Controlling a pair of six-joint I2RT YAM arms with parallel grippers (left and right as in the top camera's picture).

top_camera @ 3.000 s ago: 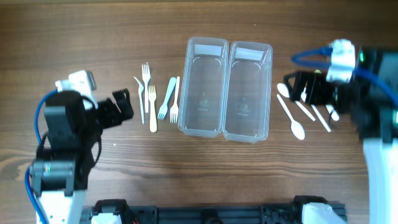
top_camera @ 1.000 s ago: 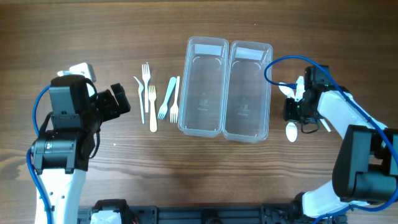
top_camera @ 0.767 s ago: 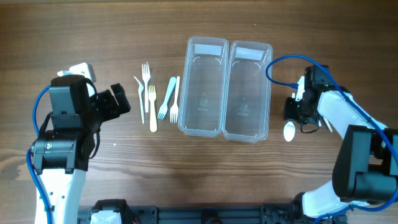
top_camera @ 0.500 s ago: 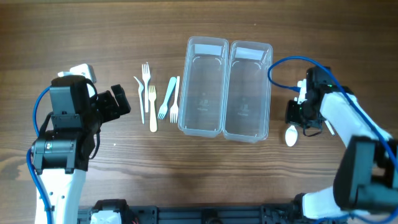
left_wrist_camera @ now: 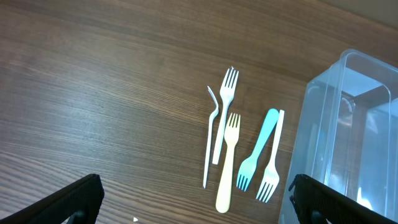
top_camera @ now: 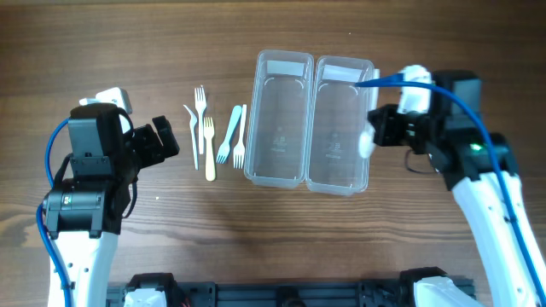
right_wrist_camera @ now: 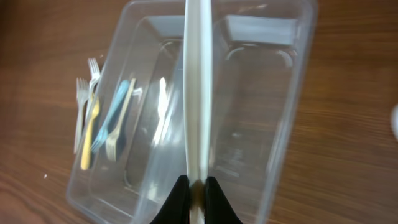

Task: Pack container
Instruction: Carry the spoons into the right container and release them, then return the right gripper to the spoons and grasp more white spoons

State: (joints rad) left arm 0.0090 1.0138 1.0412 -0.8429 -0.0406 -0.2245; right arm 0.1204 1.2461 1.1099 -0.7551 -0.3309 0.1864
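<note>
- The right gripper [right_wrist_camera: 196, 193] is clamped on the lower end of a white plastic utensil [right_wrist_camera: 198, 93]. Its two dark fingers [right_wrist_camera: 179, 200] pinch the handle with no gap showing. The right wrist view shows only the long, straight handle, so the utensil's working end cannot be told.
- From overhead, the right gripper [top_camera: 373, 136] hangs at the outer edge of the right container [top_camera: 344, 62]. A blurred white shape sits at the gripper's tip against that container's rim.
- The right container stands touching the left container [top_camera: 281, 58]. Both are clear, oblong tubs in the middle of the wooden table [top_camera: 256, 239].
- The left gripper [left_wrist_camera: 196, 202] is spread wide, its fingertips [left_wrist_camera: 78, 194] at the far corners of the left wrist view and gripping nothing. It is aimed toward the forks.
- Five forks lie in a loose row just beside the left container, among them a yellow fork [left_wrist_camera: 227, 163] and a blue fork [left_wrist_camera: 257, 151].
</note>
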